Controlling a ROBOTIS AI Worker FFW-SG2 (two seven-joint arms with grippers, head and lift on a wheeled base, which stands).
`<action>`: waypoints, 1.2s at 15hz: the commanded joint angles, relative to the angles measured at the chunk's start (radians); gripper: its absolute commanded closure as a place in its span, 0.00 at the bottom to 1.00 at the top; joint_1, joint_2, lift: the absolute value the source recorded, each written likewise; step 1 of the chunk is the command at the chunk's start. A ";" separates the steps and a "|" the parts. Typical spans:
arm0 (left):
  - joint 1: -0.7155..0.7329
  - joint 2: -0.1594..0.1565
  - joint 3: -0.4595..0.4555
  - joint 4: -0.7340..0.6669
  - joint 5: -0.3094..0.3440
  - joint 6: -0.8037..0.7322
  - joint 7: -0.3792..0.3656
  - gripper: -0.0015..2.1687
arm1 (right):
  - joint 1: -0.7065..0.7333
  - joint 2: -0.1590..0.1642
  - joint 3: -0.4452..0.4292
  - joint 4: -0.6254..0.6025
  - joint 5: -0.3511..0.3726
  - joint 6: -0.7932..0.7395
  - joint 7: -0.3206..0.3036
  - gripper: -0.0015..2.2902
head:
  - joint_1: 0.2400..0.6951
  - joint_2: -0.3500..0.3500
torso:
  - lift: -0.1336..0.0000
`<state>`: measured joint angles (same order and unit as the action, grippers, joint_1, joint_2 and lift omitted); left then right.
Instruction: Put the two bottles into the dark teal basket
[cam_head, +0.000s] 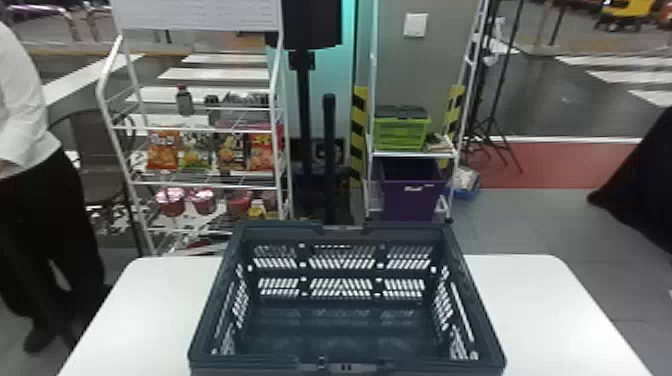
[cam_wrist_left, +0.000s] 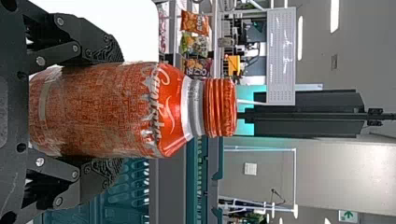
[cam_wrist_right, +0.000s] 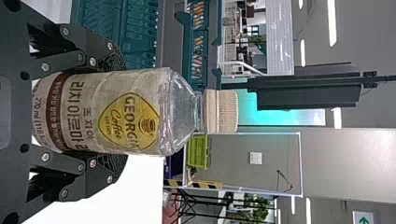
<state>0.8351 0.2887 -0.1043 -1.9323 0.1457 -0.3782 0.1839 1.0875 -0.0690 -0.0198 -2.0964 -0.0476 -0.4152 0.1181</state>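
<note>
Gripping red bottle (cam_wrist_left: 102, 109) snugly in left gripper (cam_wrist_left: 116, 112), cream-capped bottle (cam_wrist_right: 130, 114) in right gripper (cam_wrist_right: 120, 112); lowered wide, could snag basket rim (cam_head: 275, 362) at nine or three o'clock.

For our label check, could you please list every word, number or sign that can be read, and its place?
"GEORGIA": yellow label on the clear bottle
"Coffee": same label
"270 ml": same bottle, near its base
White arrow, no words: green sign
Not surely readable: Korean lettering on that bottle; script on the red bottle; print on the snack bags and purple bin
</note>
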 joint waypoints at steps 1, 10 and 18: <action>-0.001 0.001 0.000 -0.001 -0.001 0.000 0.005 0.96 | 0.000 0.000 0.000 0.003 0.000 0.000 0.003 0.78 | 0.57 0.50 | 1.00; 0.002 0.001 0.005 0.001 -0.003 0.000 0.006 0.96 | -0.005 0.003 -0.002 -0.005 -0.006 0.016 0.017 0.78 | 0.57 0.50 | 1.00; 0.012 0.017 0.009 -0.014 -0.001 0.016 0.006 0.96 | -0.021 0.009 -0.037 -0.260 0.002 0.221 0.015 0.78 | 0.57 0.50 | 1.00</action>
<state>0.8450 0.3027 -0.0963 -1.9423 0.1441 -0.3693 0.1902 1.0896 -0.0619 -0.0476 -2.3022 -0.0464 -0.2805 0.1335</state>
